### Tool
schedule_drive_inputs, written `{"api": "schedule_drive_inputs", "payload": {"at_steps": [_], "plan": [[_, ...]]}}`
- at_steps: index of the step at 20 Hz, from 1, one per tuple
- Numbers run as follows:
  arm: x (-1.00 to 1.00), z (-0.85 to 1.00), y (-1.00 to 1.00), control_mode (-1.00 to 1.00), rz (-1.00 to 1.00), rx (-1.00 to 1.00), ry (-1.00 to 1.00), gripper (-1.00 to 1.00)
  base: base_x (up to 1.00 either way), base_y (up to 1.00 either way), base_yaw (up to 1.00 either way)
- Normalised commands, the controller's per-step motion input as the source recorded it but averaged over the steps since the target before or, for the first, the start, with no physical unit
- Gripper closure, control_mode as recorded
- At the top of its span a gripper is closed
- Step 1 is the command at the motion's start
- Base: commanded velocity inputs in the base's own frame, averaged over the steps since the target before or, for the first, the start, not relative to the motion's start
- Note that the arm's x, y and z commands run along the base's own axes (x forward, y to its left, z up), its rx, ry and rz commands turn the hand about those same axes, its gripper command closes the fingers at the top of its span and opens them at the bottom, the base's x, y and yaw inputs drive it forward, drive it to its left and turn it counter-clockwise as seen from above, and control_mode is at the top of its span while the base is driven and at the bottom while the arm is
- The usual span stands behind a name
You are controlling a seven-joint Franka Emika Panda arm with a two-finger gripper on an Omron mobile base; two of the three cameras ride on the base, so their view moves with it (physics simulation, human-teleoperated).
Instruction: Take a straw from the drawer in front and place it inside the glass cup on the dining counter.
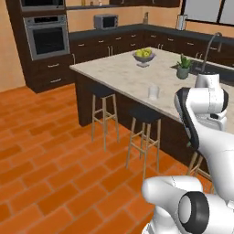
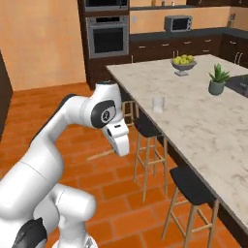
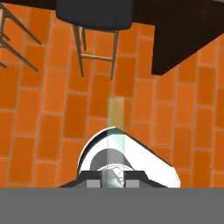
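In the hand view a thin, pale, see-through guide marker stands up from between my fingertips, and my gripper (image 3: 111, 183) is empty. The hand points down at the orange brick floor beside the island. The glass cup (image 1: 153, 92) (image 2: 158, 103) stands upright near the stool-side edge of the dining counter (image 1: 116, 73) (image 2: 208, 131), well away from my hand. My arm is folded low in front of that counter. The drawer is out of view.
Dark-seated bar stools (image 1: 145, 114) (image 2: 191, 186) line the island's near side, one also under the hand (image 3: 94, 11). On the counter sit a fruit bowl (image 1: 144, 55) (image 2: 183, 63), a potted plant (image 1: 183, 67) (image 2: 218, 80) and a faucet (image 1: 211, 45). Open floor lies left.
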Motion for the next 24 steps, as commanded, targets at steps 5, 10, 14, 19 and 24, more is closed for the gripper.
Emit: {"api": "schedule_drive_inputs", "payload": {"at_steps": [5, 10, 14, 19, 24], "plan": [[0.0, 0.0, 0.0, 1.0, 0.0, 0.0, 0.0, 1.0, 0.63, 0.91, -0.57], [0.0, 0.0, 0.0, 1.0, 0.0, 0.0, 0.0, 1.0, 0.6, 0.92, -0.56], [0.0, 0.0, 0.0, 1.0, 0.0, 0.0, 0.0, 1.0, 0.6, 0.83, -0.54], [0.0, 0.0, 0.0, 1.0, 0.0, 0.0, 0.0, 1.0, 0.61, 0.74, -0.53], [0.0, 0.0, 0.0, 1.0, 0.0, 0.0, 0.0, 1.0, 0.65, 0.54, -0.51]]}}
